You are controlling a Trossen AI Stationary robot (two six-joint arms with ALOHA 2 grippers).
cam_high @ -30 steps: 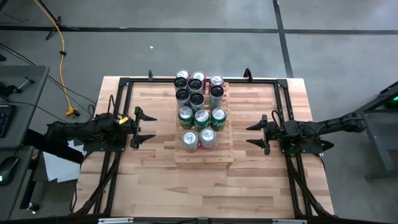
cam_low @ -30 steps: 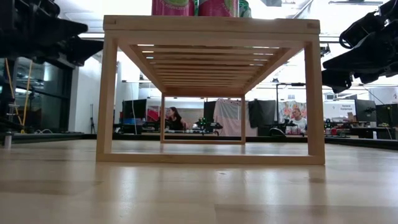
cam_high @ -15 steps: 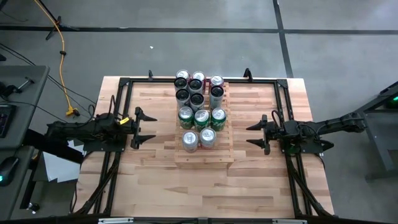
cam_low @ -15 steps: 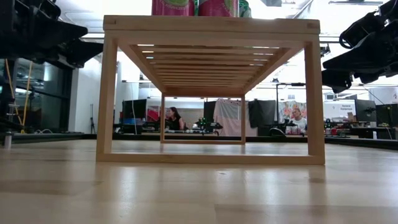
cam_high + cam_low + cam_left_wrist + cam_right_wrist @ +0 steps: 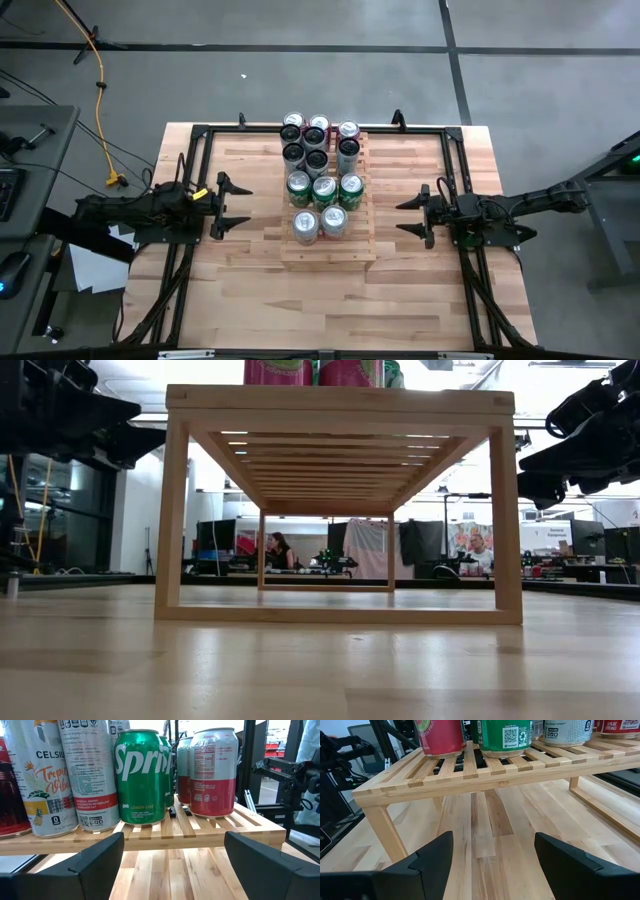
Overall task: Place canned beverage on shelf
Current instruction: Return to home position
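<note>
Either side of the shelf (image 5: 330, 250), left gripper (image 5: 246, 205) and right gripper (image 5: 401, 217) hang spread, empty; upright cans (image 5: 324, 189) crowd its light-wood slats.

High view evenly lit from overhead, short soft shadows beside the shelf (image 5: 328, 250). Low view backlit, ceiling (image 5: 150, 380) blown out. Sprite can (image 5: 142, 780) shows mild glare, probably from overhead lamps.

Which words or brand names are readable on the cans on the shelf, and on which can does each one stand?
"CELSIU", then "Tropi" and "Vibe": white can; the remaining letters are turned away.
"Spri" and "LEMON-LIME": green can.
Pink-and-white can: label print too small to read.
Grey-labelled can: label print too small to read.
</note>
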